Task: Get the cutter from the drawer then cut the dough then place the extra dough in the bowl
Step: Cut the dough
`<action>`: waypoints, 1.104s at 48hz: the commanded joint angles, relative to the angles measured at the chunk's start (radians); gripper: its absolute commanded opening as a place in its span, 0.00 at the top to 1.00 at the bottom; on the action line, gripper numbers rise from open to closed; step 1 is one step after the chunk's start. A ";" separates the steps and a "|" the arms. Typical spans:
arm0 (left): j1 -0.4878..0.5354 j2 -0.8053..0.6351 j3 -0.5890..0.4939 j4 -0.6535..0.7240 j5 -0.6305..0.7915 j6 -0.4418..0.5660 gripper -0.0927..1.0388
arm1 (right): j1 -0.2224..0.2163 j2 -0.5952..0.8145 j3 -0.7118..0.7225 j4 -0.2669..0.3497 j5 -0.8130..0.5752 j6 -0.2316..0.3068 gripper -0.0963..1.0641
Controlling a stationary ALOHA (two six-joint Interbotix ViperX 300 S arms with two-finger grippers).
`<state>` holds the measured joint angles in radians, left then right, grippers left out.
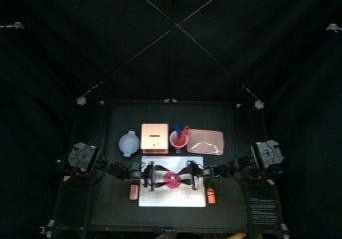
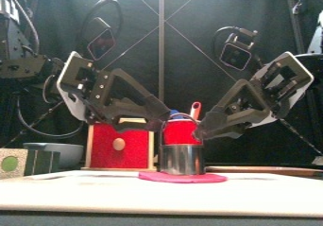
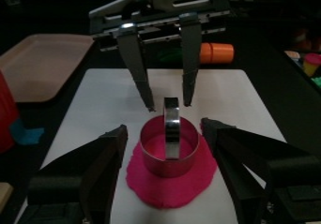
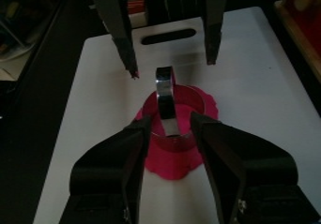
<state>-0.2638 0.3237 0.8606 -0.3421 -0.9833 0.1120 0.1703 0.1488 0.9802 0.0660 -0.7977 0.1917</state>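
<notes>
cutter (image 3: pixel 170 145) upright on pink dough (image 3: pixel 170 186) at frame centre, left gripper (image 3: pixel 163 126) and right gripper (image 4: pixel 175 123) jaws parted around it, both empty

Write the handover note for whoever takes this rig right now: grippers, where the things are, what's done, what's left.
Left gripper: open and empty, low over the white board, jaw tips just short of the cutter.
Right gripper: open and empty, facing it from the cutter's other side.
Cutter: out of the drawer, standing on the pink dough mid-board, wire handle up.
Bowl: back left, beside the wooden box.
Done: cutter fetched and set on the dough.
Left: I cannot tell whether the cut is through. The dough around the cutter has to go into the bowl.
</notes>
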 commanded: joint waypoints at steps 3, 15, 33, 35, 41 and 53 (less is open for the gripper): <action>0.003 -0.008 -0.018 -0.003 0.005 0.002 0.21 | 0.000 -0.014 -0.025 0.000 0.005 -0.002 0.26; 0.003 -0.002 -0.020 0.000 0.014 0.000 0.32 | 0.000 0.002 -0.044 0.002 0.031 -0.002 0.26; 0.003 0.003 -0.025 0.002 0.044 0.002 0.34 | 0.000 0.012 -0.058 -0.003 0.058 -0.002 0.34; 0.003 0.003 -0.025 0.002 0.044 0.002 0.35 | 0.000 0.012 -0.060 -0.003 0.060 -0.002 0.37; 0.003 0.003 -0.025 0.008 0.061 0.005 0.39 | 0.000 0.012 -0.060 -0.003 0.067 0.000 0.41; 0.003 0.002 -0.021 0.023 0.123 0.005 0.47 | -0.002 0.018 -0.061 0.002 0.120 0.003 0.42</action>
<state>-0.2577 0.3375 0.8498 -0.3267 -0.8790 0.1166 0.1703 0.1795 0.9296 0.0629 -0.6934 0.1887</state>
